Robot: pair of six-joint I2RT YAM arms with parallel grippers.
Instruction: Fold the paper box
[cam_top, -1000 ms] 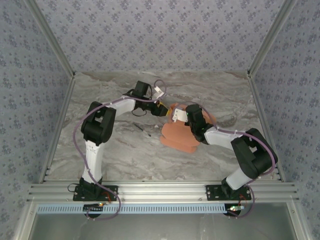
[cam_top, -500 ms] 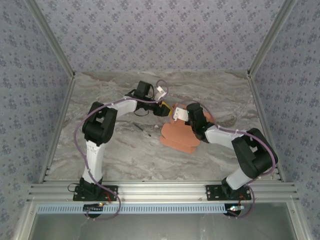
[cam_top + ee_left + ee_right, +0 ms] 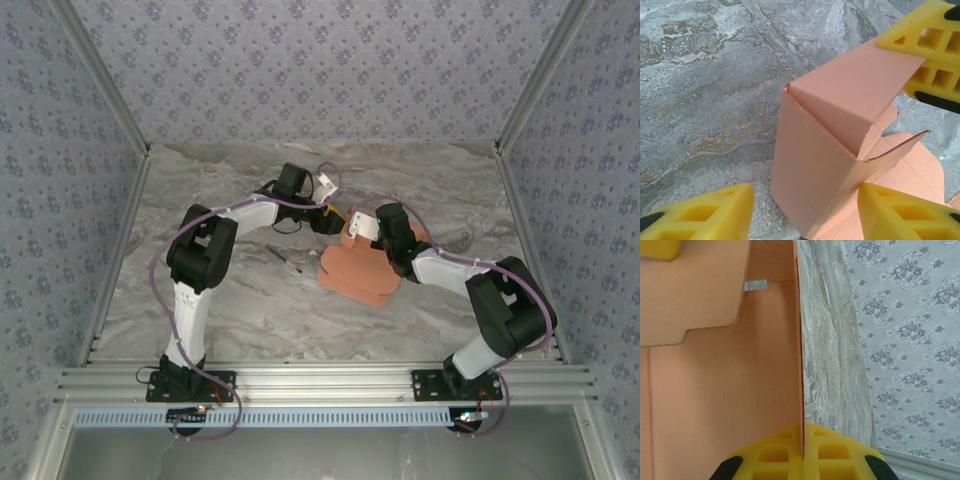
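Note:
The salmon-orange paper box (image 3: 358, 275) lies half folded at mid-table, its flat panels spread toward the near side. In the left wrist view one corner of the paper box (image 3: 815, 150) stands upright with a flap folded over it. My left gripper (image 3: 805, 200) is open and straddles that corner: the right fingertip (image 3: 905, 210) is against the card, the left fingertip (image 3: 705, 212) stands apart from it. My right gripper (image 3: 803, 432) is shut on the edge of an upright panel (image 3: 730, 390). Its yellow fingers (image 3: 927, 42) pinch the flap's far end.
A thin dark stick (image 3: 285, 259) lies on the marble table (image 3: 230, 300) left of the box, under the left forearm. Aluminium rails and patterned walls (image 3: 560, 150) enclose the table. Both forearms crowd over the box from either side.
My left gripper has shifted a little right, toward the box, and its jaws have widened slightly. My right gripper has stayed where it was.

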